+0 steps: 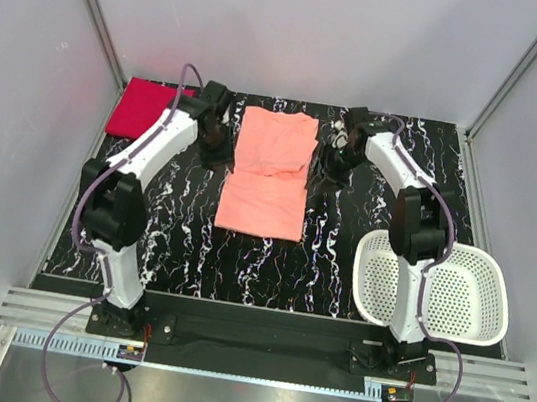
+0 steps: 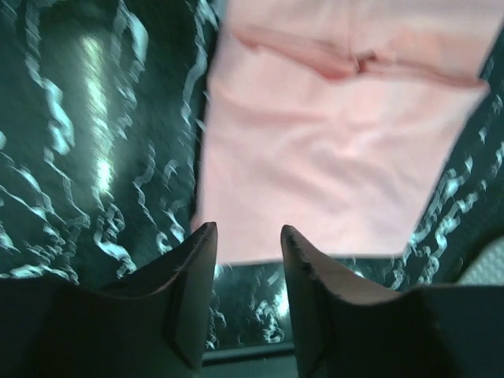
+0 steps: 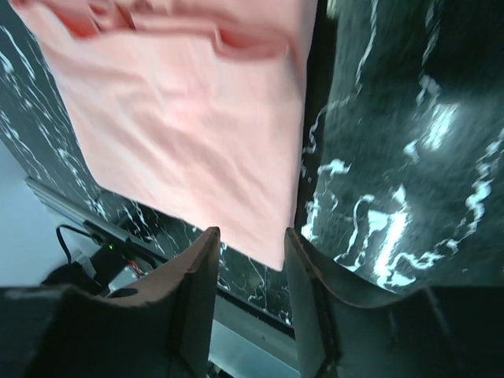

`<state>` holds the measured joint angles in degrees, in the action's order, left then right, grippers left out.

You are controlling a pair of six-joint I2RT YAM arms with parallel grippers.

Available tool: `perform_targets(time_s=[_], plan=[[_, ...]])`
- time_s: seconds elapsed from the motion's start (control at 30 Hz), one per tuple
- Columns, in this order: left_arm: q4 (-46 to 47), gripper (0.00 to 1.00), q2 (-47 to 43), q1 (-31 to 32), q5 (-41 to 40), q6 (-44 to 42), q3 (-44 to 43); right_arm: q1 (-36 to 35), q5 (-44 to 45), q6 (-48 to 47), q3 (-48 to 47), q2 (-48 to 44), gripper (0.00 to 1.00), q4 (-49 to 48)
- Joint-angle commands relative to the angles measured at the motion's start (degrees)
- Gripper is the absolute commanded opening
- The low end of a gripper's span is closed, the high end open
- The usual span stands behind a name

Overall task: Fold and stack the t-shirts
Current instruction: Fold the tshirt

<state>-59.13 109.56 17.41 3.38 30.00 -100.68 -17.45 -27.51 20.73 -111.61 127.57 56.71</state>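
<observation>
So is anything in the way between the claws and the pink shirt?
No, nothing visible. The left gripper and the right gripper are both open, one at each side of the pink shirt.

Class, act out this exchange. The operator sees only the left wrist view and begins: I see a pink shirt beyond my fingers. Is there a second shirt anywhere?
Observer: Yes, a red shirt lies folded at the far left corner of the table.
Operator: Anything near the right arm?
Observer: A white basket sits by its base, at the near right.
Operator: And the right fingers?
Observer: They are open, empty, beside the pink shirt's far right edge.
</observation>
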Motion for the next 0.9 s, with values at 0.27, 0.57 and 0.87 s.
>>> perform_targets(time_s=[0.27, 0.57, 0.87], plan=[[12.4, 0.28, -4.0, 4.4, 10.0, 3.2, 18.8, -3.6, -7.9, 0.8, 14.8, -4.1, 0.10, -10.8], [13.8, 0.26, -2.4, 2.2, 6.5, 0.6, 26.8, -3.7, -5.1, -3.2, 15.6, -0.7, 0.04, -9.3], [15.8, 0.33, -11.1, 4.6, 10.1, 1.9, 28.3, -12.9, -13.0, -0.8, 14.0, -6.0, 0.04, -7.2]])
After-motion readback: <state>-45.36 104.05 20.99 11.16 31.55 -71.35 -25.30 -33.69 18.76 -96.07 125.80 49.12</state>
